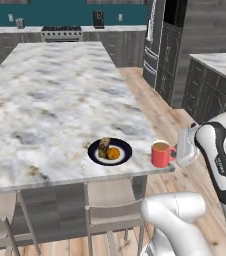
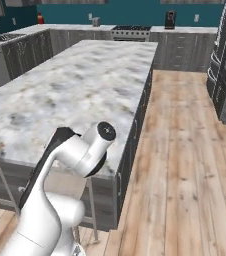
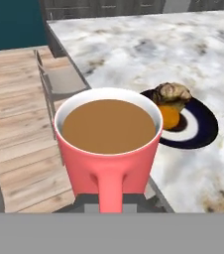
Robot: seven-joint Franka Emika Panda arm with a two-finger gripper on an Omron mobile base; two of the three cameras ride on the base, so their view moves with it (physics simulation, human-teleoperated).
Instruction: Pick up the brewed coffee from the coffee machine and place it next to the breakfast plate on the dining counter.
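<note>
A small red mug filled with brown coffee (image 1: 160, 153) is held upright in the air at the near edge of the large white-grey marbled stone island counter (image 1: 50, 95), close to its corner. Just beside it on the counter top, apart from it, lies the round dark navy plate (image 1: 110, 151), carrying a brown pastry piece (image 1: 103, 147) and an orange round food item (image 1: 113, 153). The mug's handle points away from the plate, toward the white arm's two-finger gripper (image 1: 177, 154), whose jaws are pressed together on that handle (in the hand view the handle runs straight down between the dark tips at the bottom).

From the hand camera the coffee surface (image 3: 109, 126) sits level a little below the rim, and the plate (image 3: 203, 126) shows behind the mug, partly hidden by it. Grey stools (image 1: 107, 212) are tucked under the counter's near side. Far back against the teal wall, a boxy black machine (image 1: 98, 19) stands on the rear worktop next to a steel range (image 1: 61, 33).
</note>
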